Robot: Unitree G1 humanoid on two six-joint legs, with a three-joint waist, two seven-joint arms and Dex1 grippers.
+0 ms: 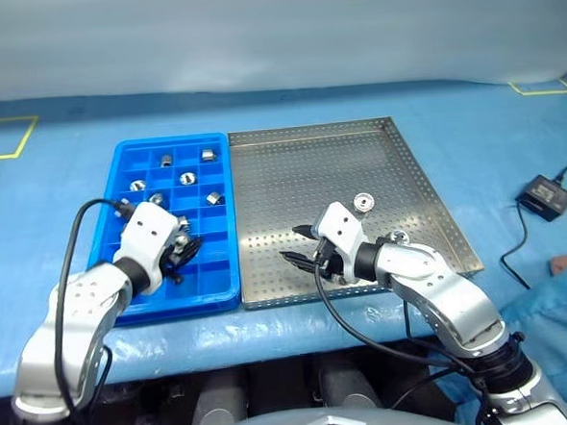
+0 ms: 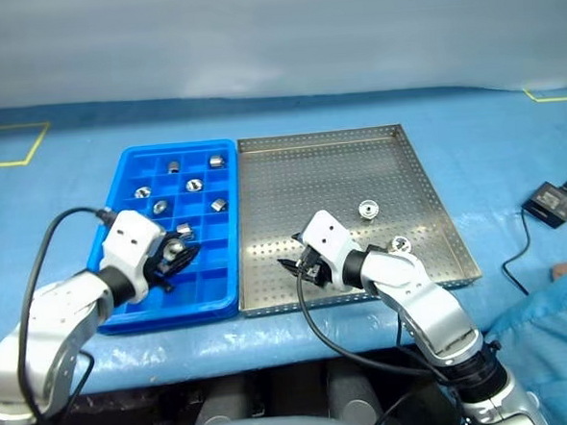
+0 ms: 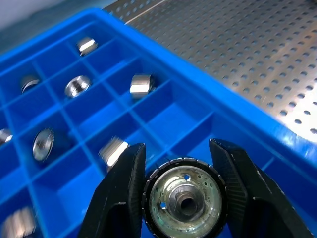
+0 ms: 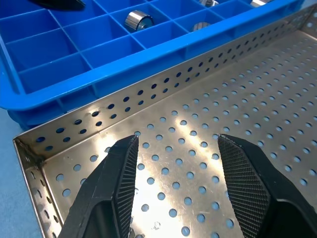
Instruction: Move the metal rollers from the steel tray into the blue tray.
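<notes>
left wrist view: the left gripper (image 3: 184, 198) is clamped on 1 roller (image 3: 185, 198), held between both fingers (image 3: 121, 198) with its centre hole facing the camera, above the blue tray (image 1: 223, 291). left eye view: this gripper (image 1: 182, 248) hangs over the tray's near cells. 8 other rollers lie in separate cells, e.g. 1 in a far cell (image 1: 206, 156). the steel tray (image 1: 336, 132) touches the blue tray's right side. 2 rollers remain in it: 1 lying flat (image 1: 363, 204), 1 near the right arm (image 1: 397, 237). the right gripper (image 1: 301, 245) is over the steel tray's near part, fingers (image 4: 119, 178) spread and holding nothing. both trays rest on a blue cover (image 1: 51, 188). a black box (image 1: 544, 197) with a cable lies to the right.
</notes>
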